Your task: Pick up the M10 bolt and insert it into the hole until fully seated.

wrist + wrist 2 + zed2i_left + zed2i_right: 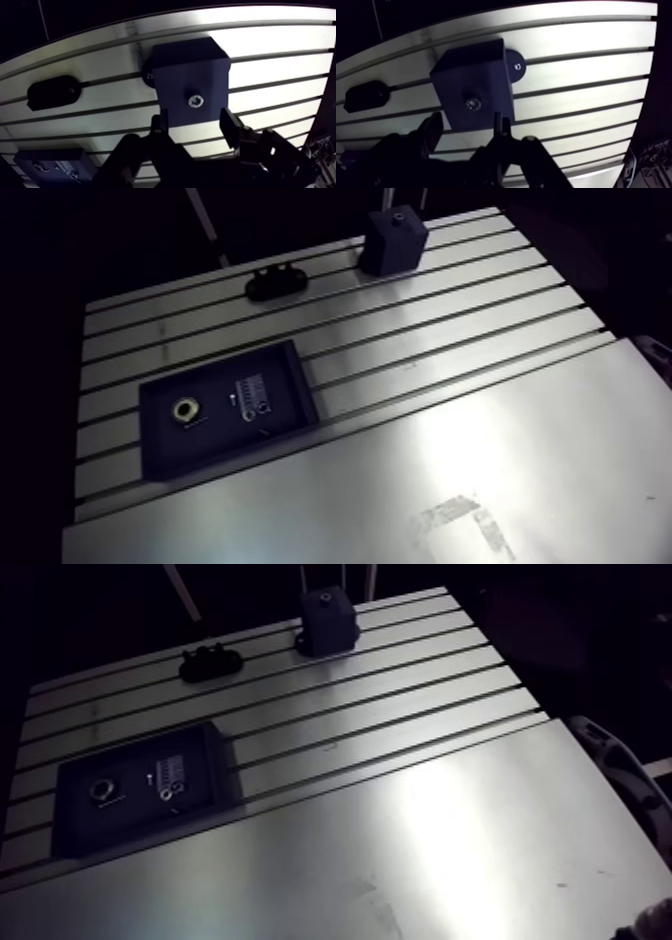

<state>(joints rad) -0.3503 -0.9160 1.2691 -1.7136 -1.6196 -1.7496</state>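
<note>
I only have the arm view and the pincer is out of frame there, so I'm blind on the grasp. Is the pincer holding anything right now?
Observer: No. In the wrist view the pincer is open, with nothing between its fingers.
Operator: What is it over, then?
Observer: It hangs above the near edge of the dark blue block. A shiny metal piece with a hex recess sits in the block's top face, just ahead of the pincer. I cannot tell whether that piece is a bolt head or the hole's own insert.
</note>
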